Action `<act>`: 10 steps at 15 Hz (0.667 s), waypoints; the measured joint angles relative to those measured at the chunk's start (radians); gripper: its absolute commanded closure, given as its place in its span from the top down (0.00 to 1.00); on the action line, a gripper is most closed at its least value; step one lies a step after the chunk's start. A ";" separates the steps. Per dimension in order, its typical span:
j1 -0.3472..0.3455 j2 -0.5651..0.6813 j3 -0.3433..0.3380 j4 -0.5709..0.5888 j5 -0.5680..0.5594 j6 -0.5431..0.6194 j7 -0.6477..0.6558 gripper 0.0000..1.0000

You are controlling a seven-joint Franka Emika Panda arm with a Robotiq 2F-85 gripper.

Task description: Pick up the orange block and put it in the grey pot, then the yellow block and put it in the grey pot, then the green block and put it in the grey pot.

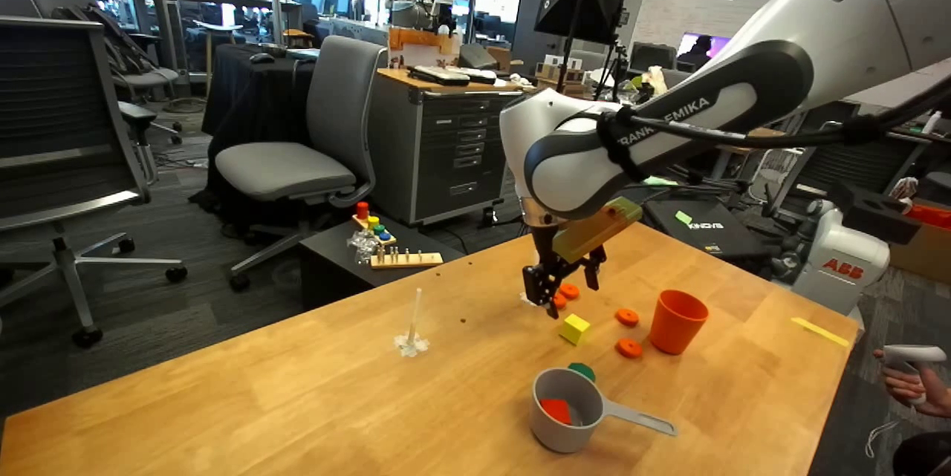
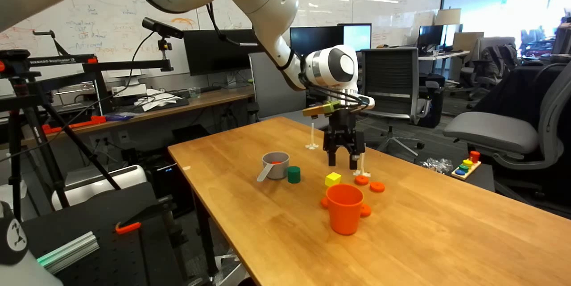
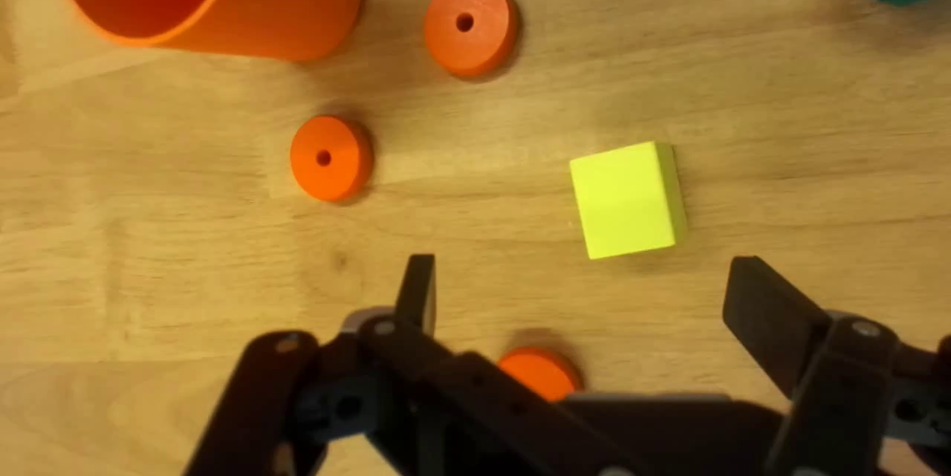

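In an exterior view the gripper (image 1: 572, 299) is held above the wooden table (image 1: 297, 394), its fingers spread with only air between them. The orange block (image 1: 556, 411) is contained in the grey pot (image 1: 548, 430), and the green block (image 1: 582, 370) is partly hidden behind the pot's rim. The yellow block (image 1: 574, 330) is supported by the table, near the gripper and apart from the pot. Two orange discs (image 1: 628, 317) are seen near the upright orange-red cup (image 1: 676, 329), and two more are seen behind the gripper's fingers. In an exterior view the pot's handle (image 2: 265, 172) is seen slanting down to the left, and part of the orange block is glimpsed inside the rim. The green block is placed just beside the pot; whether the two are touching cannot be told. The yellow block is seen between the green block and two of the discs, while the other two are partly covered by the cup. In the wrist view the fingers are shown wide apart, and the yellow block is framed ahead of their tips, apart from both. The green block and the cup are cut off by the edge of the view, and one disc is partly hidden by the gripper.
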 measured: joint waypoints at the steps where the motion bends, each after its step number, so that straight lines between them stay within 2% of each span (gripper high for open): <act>1: 0.000 0.016 0.000 0.012 0.005 0.000 -0.009 1.00; 10: -0.001 0.098 0.019 0.099 0.067 -0.040 -0.075 1.00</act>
